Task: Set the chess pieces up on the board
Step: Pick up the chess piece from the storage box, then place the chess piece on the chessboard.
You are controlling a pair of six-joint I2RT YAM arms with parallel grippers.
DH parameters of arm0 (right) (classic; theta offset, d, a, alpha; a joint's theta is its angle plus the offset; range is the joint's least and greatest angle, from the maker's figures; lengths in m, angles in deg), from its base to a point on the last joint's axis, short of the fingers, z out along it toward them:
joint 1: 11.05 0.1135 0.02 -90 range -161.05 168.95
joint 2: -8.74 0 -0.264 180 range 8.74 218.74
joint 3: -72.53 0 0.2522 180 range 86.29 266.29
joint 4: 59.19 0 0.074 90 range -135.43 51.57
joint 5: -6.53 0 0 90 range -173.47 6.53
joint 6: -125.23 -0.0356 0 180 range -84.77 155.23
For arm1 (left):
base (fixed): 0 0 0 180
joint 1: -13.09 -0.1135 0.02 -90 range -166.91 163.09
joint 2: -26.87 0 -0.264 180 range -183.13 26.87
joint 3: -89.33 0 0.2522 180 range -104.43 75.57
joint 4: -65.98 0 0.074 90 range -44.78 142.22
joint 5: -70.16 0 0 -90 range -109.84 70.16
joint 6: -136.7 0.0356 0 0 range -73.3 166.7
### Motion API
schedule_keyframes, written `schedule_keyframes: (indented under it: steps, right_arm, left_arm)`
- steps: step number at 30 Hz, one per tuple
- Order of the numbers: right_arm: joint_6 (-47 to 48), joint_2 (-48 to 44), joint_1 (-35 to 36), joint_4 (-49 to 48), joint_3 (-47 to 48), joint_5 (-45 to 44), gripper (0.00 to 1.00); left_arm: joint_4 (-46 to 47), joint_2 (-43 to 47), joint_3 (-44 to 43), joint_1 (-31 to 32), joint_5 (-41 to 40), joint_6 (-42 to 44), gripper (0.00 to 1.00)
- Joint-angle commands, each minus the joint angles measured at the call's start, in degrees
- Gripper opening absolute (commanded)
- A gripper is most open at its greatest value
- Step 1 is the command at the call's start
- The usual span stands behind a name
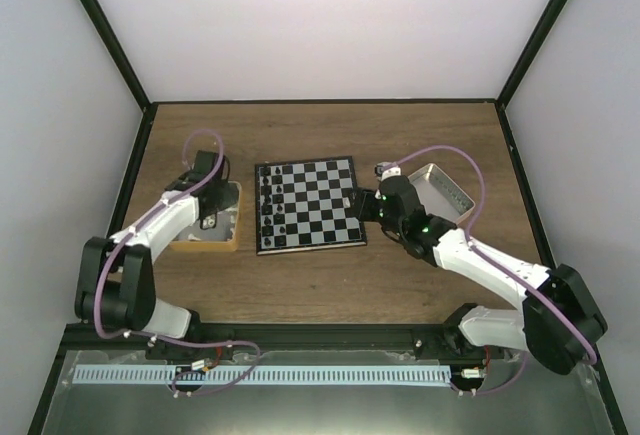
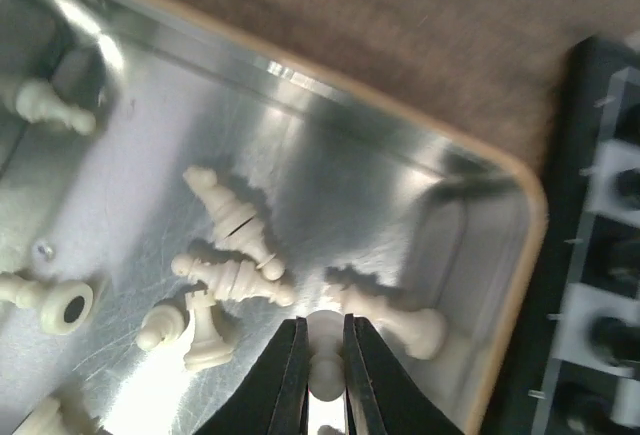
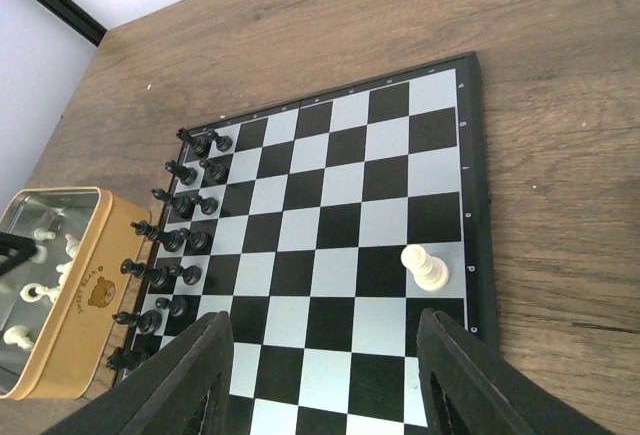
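your left gripper (image 2: 325, 323) has its jaws drawn nearly together on a cream piece (image 2: 325, 360) down in the tan tin (image 2: 505, 245) — the piece sits in the slot between them, its long axis running along the jaws, back toward the camera. other cream pieces (image 2: 235, 225) lie toppled just beside it. the board (image 3: 330, 205) is just right of the tin on the table (image 1: 320, 125). black pieces (image 3: 175, 240) fill the two rows nearest the tin, so the cream rows belong at the far edge, nearer your right arm. the right gripper (image 3: 325, 317) hovers there with jaws wide and empty, near one standing white piece (image 3: 425, 267). glare and the frame edge cut off the pinched piece's lower end — you can't tell which piece it is, or how firm the hold.
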Motion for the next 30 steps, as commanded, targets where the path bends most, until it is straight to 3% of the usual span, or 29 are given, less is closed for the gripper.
schedule_keyframes:
  steps: [1,7,12,22,30]
  right_arm:
    - [-1.49,-2.90,-0.16,-1.41,-0.67,-4.21,0.52]
    - [-4.46,-7.64,-0.16,-0.18,-3.21,-11.93,0.54]
    - [-7.15,-11.71,-0.32,1.19,-5.79,-17.68,0.54]
    - [-9.31,-18.19,-0.51,3.50,-9.16,-21.78,0.56]
    - [-10.35,-20.22,-0.60,4.52,-10.78,-21.18,0.57]
  left_arm:
    - [-2.46,4.86,-3.78,0.00,1.27,0.72,0.12]
    - [-3.59,7.15,-7.92,2.34,9.20,1.50,0.13]
    - [-4.38,2.63,-14.04,9.79,13.32,1.18,0.13]
    - [-9.25,-16.88,-33.10,22.35,10.15,5.02,0.13]
    - [-10.62,-31.49,-45.58,25.17,8.53,6.35,0.13]
